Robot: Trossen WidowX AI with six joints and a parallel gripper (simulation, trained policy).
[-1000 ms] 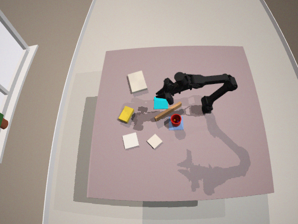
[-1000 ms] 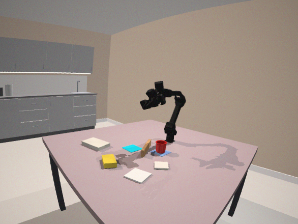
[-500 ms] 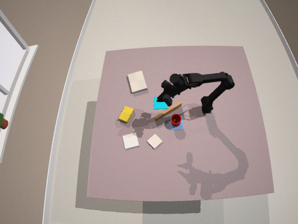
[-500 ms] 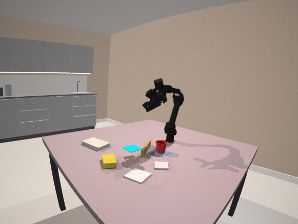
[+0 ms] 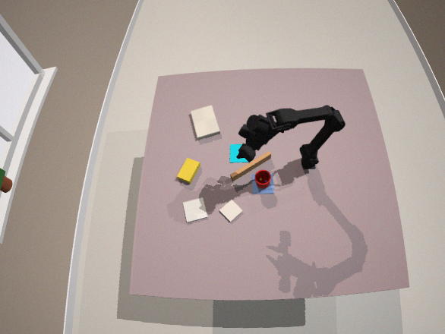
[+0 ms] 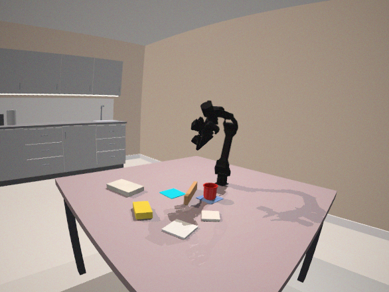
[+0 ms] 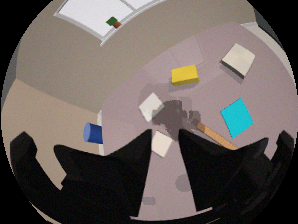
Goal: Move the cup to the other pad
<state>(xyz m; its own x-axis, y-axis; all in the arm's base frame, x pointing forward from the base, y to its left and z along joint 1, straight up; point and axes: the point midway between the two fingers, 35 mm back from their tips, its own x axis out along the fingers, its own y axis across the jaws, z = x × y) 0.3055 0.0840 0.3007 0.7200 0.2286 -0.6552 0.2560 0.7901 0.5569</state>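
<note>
Looks like somebody's kitchen tbh: grey wall cabinets (image 6: pixel 76 74) upper left in the exterior view, with drawer units (image 6: pixel 44 149) below, plus a countertop (image 6: pixel 56 124) with a tap (image 6: pixel 101 113).

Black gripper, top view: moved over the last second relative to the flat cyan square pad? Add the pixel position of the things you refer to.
Yes. In the top view, the black gripper (image 5: pixel 240 155) (image 6: pixel 196 145) (image 7: pixel 165 133) has shifted toward the wooden bar (image 5: pixel 250 166) (image 6: pixel 190 193) (image 7: pixel 216 136), now covering more of the flat cyan square pad (image 5: pixel 235 149) (image 6: pixel 172 193) (image 7: pixel 237 118).
</note>
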